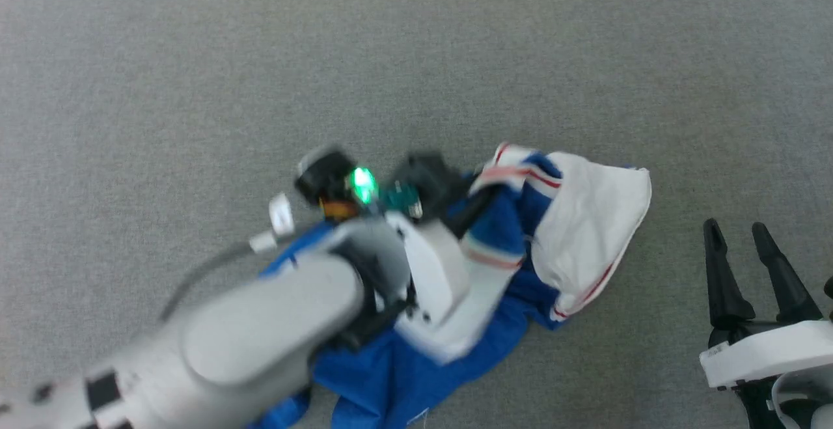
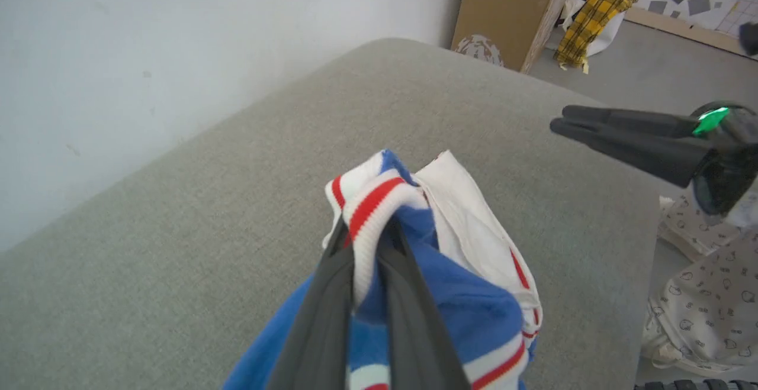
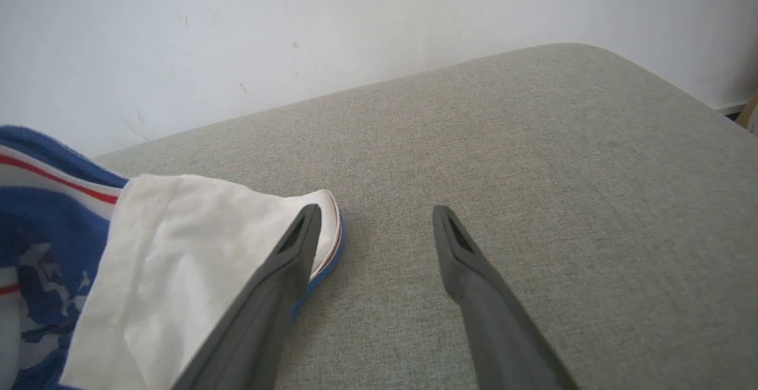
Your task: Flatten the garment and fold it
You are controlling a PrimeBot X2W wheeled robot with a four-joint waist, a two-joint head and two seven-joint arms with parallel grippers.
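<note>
The garment, a blue jersey T-shirt with white sleeves and red-and-white striped trim, lies crumpled on the grey padded surface. My left gripper reaches over it from the lower left. In the left wrist view the left gripper is shut on a fold of striped trim, and the garment bunches around the fingers. My right gripper stands open at the lower right, apart from the cloth. Seen from the right wrist, the right gripper is open and holds nothing, its left finger beside the garment's white sleeve.
A white wall borders the far edge of the surface. Past the surface's rounded corner stand a brown board and a yellow plaid cloth. A patterned white cloth lies on the floor to the right.
</note>
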